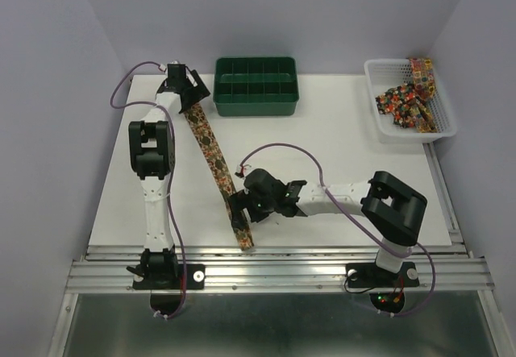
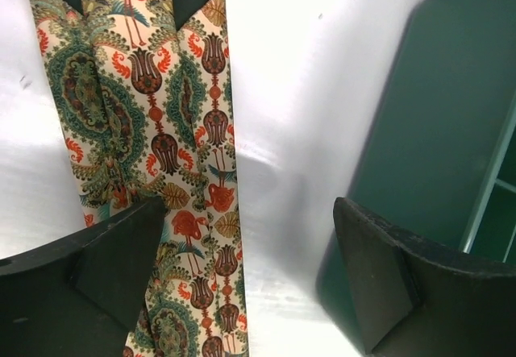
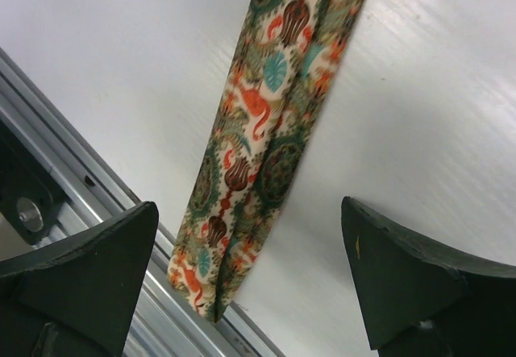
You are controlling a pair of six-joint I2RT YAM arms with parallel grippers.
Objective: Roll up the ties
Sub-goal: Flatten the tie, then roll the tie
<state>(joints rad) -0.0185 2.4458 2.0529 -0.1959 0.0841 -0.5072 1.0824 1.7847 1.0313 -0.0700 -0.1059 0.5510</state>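
One tie (image 1: 216, 168) lies flat and stretched out diagonally on the white table, from near the green tray down to the front edge. Its print is cream, green and orange with flamingos. My left gripper (image 1: 185, 91) is open over the tie's far end; in the left wrist view the tie (image 2: 153, 131) runs beside the left finger (image 2: 113, 260), and nothing is held. My right gripper (image 1: 240, 209) is open above the near end; in the right wrist view the tie (image 3: 258, 147) passes between the fingers, its tip at the table's edge. More ties (image 1: 409, 99) lie heaped in the white basket.
A green compartment tray (image 1: 255, 99) stands at the back centre, close to the right of my left gripper, and shows in the left wrist view (image 2: 451, 131). The white mesh basket (image 1: 379, 79) sits at the back right. A metal rail (image 3: 72, 139) runs along the table's front edge.
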